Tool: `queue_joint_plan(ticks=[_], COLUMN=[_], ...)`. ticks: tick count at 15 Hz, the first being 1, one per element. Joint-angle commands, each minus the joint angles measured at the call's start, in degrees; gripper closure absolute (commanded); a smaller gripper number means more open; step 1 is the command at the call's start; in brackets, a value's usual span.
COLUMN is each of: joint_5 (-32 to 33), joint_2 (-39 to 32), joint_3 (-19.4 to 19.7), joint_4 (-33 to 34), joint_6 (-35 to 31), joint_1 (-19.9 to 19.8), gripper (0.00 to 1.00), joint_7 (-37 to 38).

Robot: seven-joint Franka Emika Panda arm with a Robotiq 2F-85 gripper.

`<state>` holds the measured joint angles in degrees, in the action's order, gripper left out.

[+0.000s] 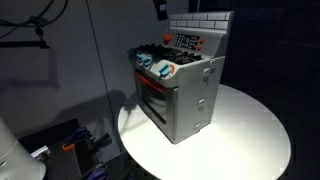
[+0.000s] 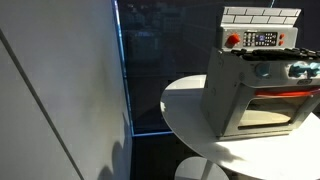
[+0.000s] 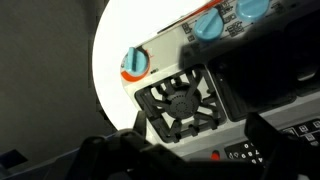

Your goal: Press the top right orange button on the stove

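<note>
A grey toy stove [image 1: 185, 95] stands on a round white table [image 1: 250, 130]; it also shows in an exterior view [image 2: 255, 95]. Its back panel carries a keypad with a red-orange button at one end [image 1: 167, 38] [image 2: 233, 40] and another at the opposite end [image 2: 281, 40]. In the wrist view I look down on the black burner grate [image 3: 182, 102], and a small orange-red button [image 3: 215, 155] shows on the panel below it. My gripper [image 3: 190, 152] hangs above the stove top. Its two dark fingers are spread wide, open and empty. In an exterior view only its dark tip [image 1: 160, 8] shows at the top edge.
Blue knobs, one with an orange ring [image 3: 134, 62] [image 1: 165, 70], line the stove front above the oven door [image 2: 268, 112]. A white brick-pattern backsplash [image 2: 260, 16] rises behind the panel. The table edge [image 3: 105, 80] drops off beside the stove. A dark wall panel [image 2: 60, 80] stands to the side.
</note>
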<state>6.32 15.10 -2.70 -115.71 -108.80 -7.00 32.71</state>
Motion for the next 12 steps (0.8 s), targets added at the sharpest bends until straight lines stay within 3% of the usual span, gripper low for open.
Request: queue_joint_plan(ticks=[1, 6, 12], joint_5=[0.13, 0.12, 0.99], joint_2=[-0.07, -0.06, -3.2], joint_3=[0.47, 0.43, 0.63], joint_4=[0.17, 0.17, 1.88], joint_6=[0.18, 0.18, -4.89], joint_1=[0.61, 0.77, -0.04], gripper=[0.0, 0.0, 0.0], joint_7=[0.08, 0.07, 6.0])
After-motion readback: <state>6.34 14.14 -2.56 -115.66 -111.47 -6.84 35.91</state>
